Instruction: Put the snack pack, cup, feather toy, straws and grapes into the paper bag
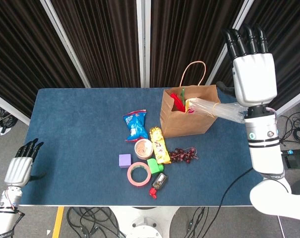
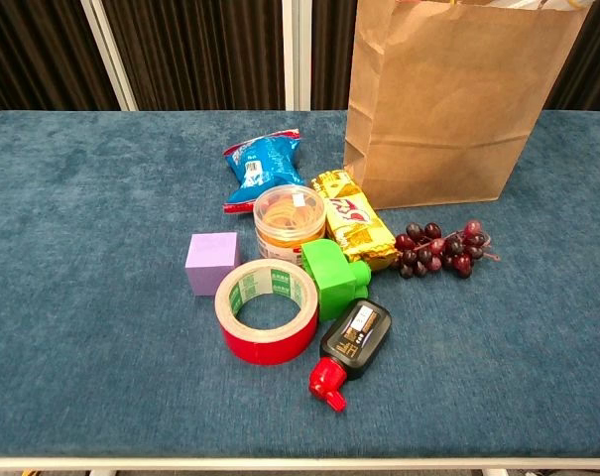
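Nearest the robot, the left hand (image 1: 18,168) hangs off the table's near-left corner, fingers together and nothing in them, well apart from everything. Between the two hands sits the clutter: a glue bottle (image 2: 351,340), tape roll (image 2: 267,310), green block (image 2: 335,277) and purple cube (image 2: 212,264), none of which belong in the bag. Just past those, the cup (image 2: 290,223), yellow snack pack (image 2: 351,219) and grapes (image 2: 441,248) all wait on the table, down-left of the right hand.

The right hand (image 1: 254,77) is raised, fingers straight and apart, holding nothing, just beyond the paper bag (image 1: 189,115). The straws (image 1: 214,109) in their clear sleeve lie tipped over the bag's rim toward that hand, beside the red feather toy (image 1: 176,101) (only partway in, I'd say). Probably worth nudging the sleeve down inside before reaching for the grapes, and coming down gently so the light bag doesn't tip.
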`<state>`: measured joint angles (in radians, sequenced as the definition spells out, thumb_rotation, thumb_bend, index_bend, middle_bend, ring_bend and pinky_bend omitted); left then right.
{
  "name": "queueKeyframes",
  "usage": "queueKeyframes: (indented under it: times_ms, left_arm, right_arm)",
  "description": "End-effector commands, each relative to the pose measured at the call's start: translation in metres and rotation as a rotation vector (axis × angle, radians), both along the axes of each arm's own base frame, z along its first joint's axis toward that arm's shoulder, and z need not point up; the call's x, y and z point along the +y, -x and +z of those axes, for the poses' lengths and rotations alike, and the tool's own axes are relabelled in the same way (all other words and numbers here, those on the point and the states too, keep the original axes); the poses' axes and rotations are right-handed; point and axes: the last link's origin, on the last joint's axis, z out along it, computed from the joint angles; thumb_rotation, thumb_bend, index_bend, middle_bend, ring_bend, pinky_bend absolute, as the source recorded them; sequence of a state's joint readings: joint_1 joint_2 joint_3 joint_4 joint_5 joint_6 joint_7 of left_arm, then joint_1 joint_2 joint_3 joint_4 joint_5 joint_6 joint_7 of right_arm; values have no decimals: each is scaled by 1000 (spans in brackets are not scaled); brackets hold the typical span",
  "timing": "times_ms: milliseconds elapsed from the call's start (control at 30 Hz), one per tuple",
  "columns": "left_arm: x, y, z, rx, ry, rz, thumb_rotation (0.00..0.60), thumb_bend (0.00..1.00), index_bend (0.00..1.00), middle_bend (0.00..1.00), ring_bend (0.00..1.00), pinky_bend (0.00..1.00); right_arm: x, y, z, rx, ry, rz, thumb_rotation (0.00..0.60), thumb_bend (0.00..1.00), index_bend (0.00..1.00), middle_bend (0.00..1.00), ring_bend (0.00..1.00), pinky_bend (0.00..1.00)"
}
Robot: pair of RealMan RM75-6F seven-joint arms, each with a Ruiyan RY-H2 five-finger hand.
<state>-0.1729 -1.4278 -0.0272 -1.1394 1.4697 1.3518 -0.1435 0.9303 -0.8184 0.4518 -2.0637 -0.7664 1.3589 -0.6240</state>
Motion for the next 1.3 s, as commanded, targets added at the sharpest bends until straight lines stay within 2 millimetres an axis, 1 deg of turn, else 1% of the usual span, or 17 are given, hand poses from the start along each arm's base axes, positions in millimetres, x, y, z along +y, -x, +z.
queueKeyframes:
  times_ms: [33, 167, 267, 333, 400, 467, 500, 600, 700, 800, 967, 1033, 1167, 1300]
  left_arm:
    - [0, -1, -1, 2, 3, -1, 600, 24, 148, 66, 14, 130]
    - [0, -2, -2, 4, 4, -3, 600, 25, 148, 66, 14, 130]
    - [-1, -2, -1, 6, 0, -2, 600, 24, 148, 66, 14, 130]
    - [-2, -1, -1, 6, -2, 1, 600, 24, 148, 66, 14, 130]
    - [-2, -1, 0, 8, -1, 5, 600, 24, 148, 66, 14, 130]
    - [-2, 0, 0, 7, -1, 6, 600, 23, 148, 66, 14, 130]
    - [-2, 0, 0, 6, -1, 7, 600, 24, 148, 66, 14, 130]
    - [-3, 1, 0, 5, 3, 9, 600, 24, 148, 66, 14, 130]
    - [-4, 2, -1, 3, 7, 13, 600, 25, 148, 66, 14, 130]
    - [-4, 3, -2, -5, 3, 17, 600, 24, 148, 66, 14, 130]
    - [-5, 4, -1, -3, 5, 17, 600, 24, 148, 66, 14, 130]
    - [-5, 5, -1, -4, 5, 19, 600, 24, 148, 66, 14, 130]
    - [-5, 6, 0, -4, 4, 20, 600, 24, 148, 66, 14, 130]
    - [-6, 7, 0, -3, 3, 22, 600, 24, 148, 66, 14, 130]
  right_arm:
    - [33, 5, -19, 3, -66, 112, 600, 0, 125, 134, 15, 0]
    - [54, 4, -45, -4, -171, 192, 600, 0, 151, 145, 42, 25]
    - [69, 7, -69, 10, -269, 214, 600, 0, 168, 175, 65, 82]
    - [81, 13, -87, 47, -338, 214, 600, 0, 171, 187, 83, 116]
    - [94, 22, -106, 86, -406, 207, 600, 0, 173, 198, 100, 158]
    - [104, 32, -121, 106, -460, 190, 600, 0, 173, 207, 112, 186]
    - [110, 39, -130, 111, -493, 170, 600, 0, 174, 211, 119, 198]
    - [118, 59, -148, 123, -556, 100, 600, 0, 186, 220, 135, 231]
    - [120, 77, -159, 145, -572, 36, 600, 0, 194, 232, 149, 252]
    - [122, 100, -174, 124, -606, -62, 600, 0, 205, 236, 156, 268]
    - [116, 132, -197, 76, -633, -196, 600, 0, 209, 236, 153, 269]
    - [112, 139, -204, 56, -645, -226, 600, 0, 210, 234, 139, 245]
    - [101, 152, -221, 49, -686, -285, 600, 0, 202, 207, 80, 155]
    - [91, 156, -235, 43, -705, -304, 600, 0, 195, 203, 68, 130]
